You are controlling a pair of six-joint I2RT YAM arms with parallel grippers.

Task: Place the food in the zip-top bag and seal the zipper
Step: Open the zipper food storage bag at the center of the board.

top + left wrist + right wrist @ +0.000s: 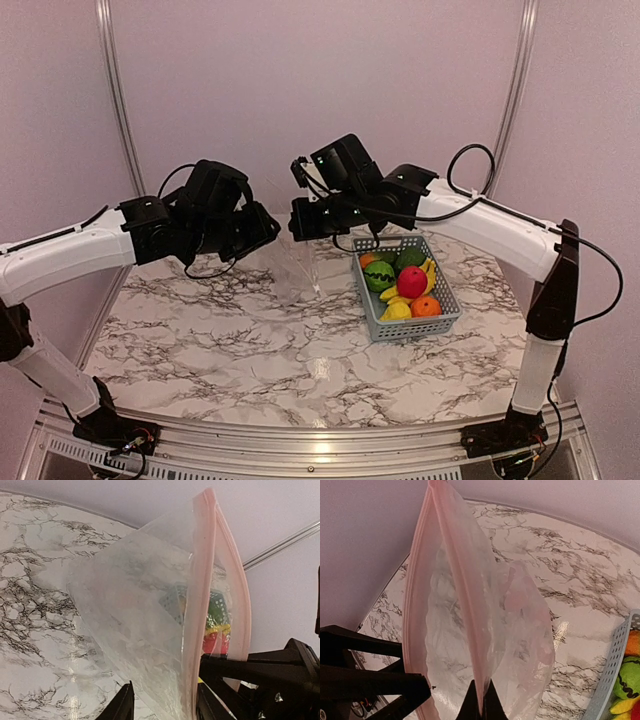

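The fingers (471, 706) of the right gripper (481, 696) were closed together on one lip of the zip-top bag (292, 270), pinching its pink zipper (465, 605) at the bottom centre of the right wrist view. The fingers (125, 705) of the left gripper (165, 692) stood a little apart, with the other lip running down between them close against one finger. Whether they actually pinched it, I could not tell.

The bag hung in the air between the two grippers, centre of the top view, above the marble table (230, 350). Its mouth was parted and nothing was inside it.

None of the toy food had gone in. The red apple (411, 281), striped melon (379, 275), orange (426, 306), lemon (397, 312), banana (430, 272) and green pepper (408, 257) all lay in the grey slotted basket (420, 328), right of centre.

By my reading the task was at its opening stage: the bag was lifted and spread, every piece was left to load, and the seal was not yet pressed.

No brand, label or readable writing showed on anything in any view.
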